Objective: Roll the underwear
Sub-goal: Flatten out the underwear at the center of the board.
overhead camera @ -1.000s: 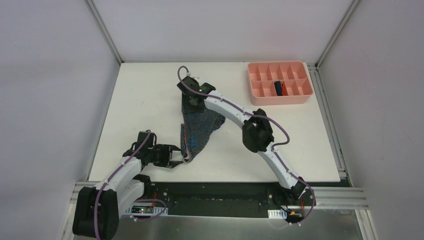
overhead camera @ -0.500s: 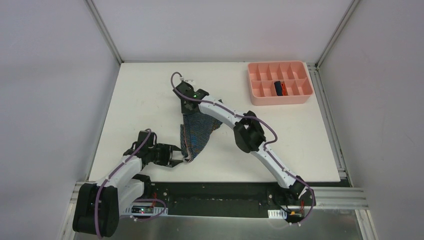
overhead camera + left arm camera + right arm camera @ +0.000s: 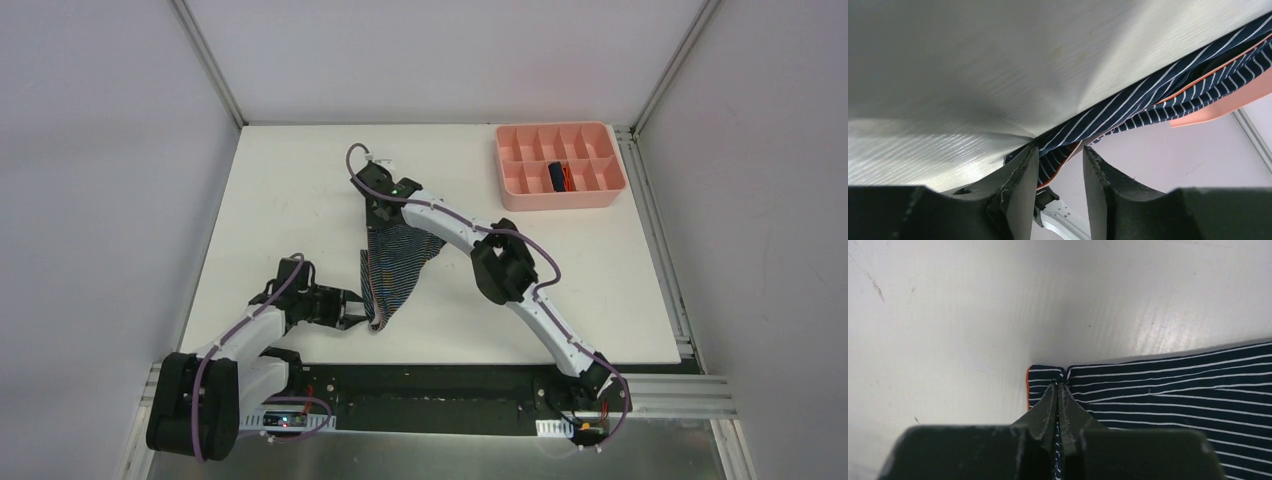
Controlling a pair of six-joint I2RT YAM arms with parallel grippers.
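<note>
A dark blue underwear with thin pale stripes [image 3: 400, 262] lies spread on the white table [image 3: 280, 200]. My right gripper [image 3: 378, 226] is at its far left corner. The right wrist view shows that gripper [image 3: 1060, 385] shut, a fold of the striped underwear [image 3: 1173, 390] pinched at the fingertips. My left gripper [image 3: 368, 316] is at the cloth's near tip. In the left wrist view its jaws [image 3: 1060, 149] stand apart, with the orange-trimmed edge of the underwear [image 3: 1148, 97] just at the fingertips. A second, navy underwear [image 3: 556, 176] sits rolled in the pink tray.
The pink compartment tray [image 3: 560, 198] stands at the table's far right corner. Metal frame rails run along the table's sides and near edge. The right arm [image 3: 500, 270] arches over the table's middle, partly above the cloth.
The right gripper has closed onto the far corner of the striped underwear and drawn slightly nearer. The left gripper has edged toward the cloth's near tip, its jaws a little narrower.
</note>
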